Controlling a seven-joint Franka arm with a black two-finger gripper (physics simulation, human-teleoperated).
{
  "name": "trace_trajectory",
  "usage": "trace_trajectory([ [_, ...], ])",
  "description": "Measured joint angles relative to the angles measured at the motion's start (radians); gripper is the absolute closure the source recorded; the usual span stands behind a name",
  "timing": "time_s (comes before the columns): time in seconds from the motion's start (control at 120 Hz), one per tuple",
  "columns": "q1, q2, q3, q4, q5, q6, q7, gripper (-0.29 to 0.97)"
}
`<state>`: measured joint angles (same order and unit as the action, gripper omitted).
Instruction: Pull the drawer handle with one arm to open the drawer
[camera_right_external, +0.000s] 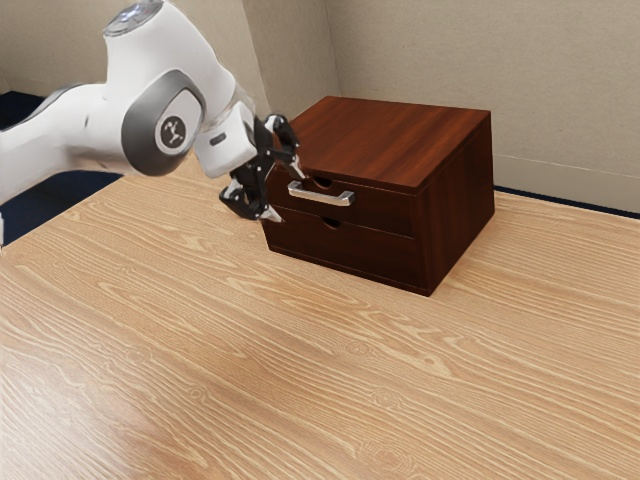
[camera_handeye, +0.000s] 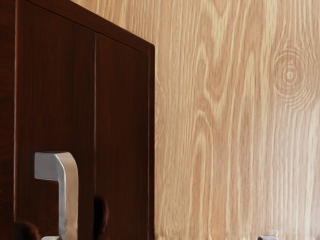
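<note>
Gripper (camera_right_external: 278, 190) gaped wide, empty, at 9 o'clock of handle (camera_right_external: 322, 196). Handle looked rigid, smooth metal, likely slippery; best gripped mid-bar. Drawer (camera_right_external: 372, 206) probably light, sliding straight.

Dark red-brown cabinet (camera_right_external: 400, 140), silver handle (camera_right_external: 320, 196)

Handle (camera_right_external: 325, 197): the end at the exterior view's left is partly covered by the gripper (camera_right_external: 281, 190), contact indiscernible. In the wrist view, handle (camera_handeye: 67, 190) is cut by the lower edge.
Arm (camera_right_external: 100, 120): base cut off.
Cabinet (camera_right_external: 400, 140): rear hidden.
Table (camera_right_external: 300, 380): near edge cut off.
</note>
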<state>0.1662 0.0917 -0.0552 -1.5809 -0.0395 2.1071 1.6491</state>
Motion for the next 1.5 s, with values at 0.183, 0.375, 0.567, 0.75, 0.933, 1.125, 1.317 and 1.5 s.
trace_trajectory([
  [0.183, 0.063, 0.086, 0.002, 0.072, -0.020, 0.012, 0.066, 0.38],
  [0.375, 0.048, 0.150, 0.001, 0.140, -0.025, 0.017, 0.118, 0.47],
  [0.567, 0.047, 0.227, 0.004, 0.216, -0.028, 0.019, 0.157, 0.49],
  [0.75, 0.047, 0.272, 0.007, 0.258, -0.029, 0.020, 0.184, 0.50],
  [0.933, 0.047, 0.313, 0.008, 0.288, -0.029, 0.022, 0.204, 0.52],
  [1.125, 0.024, 0.305, 0.022, 0.259, -0.033, 0.024, 0.212, 0.67],
  [1.317, -0.087, 0.247, 0.110, 0.174, -0.036, 0.030, 0.214, 0.75],
  [1.5, -0.102, 0.129, 0.127, 0.017, -0.038, 0.040, 0.207, 0.78],
])
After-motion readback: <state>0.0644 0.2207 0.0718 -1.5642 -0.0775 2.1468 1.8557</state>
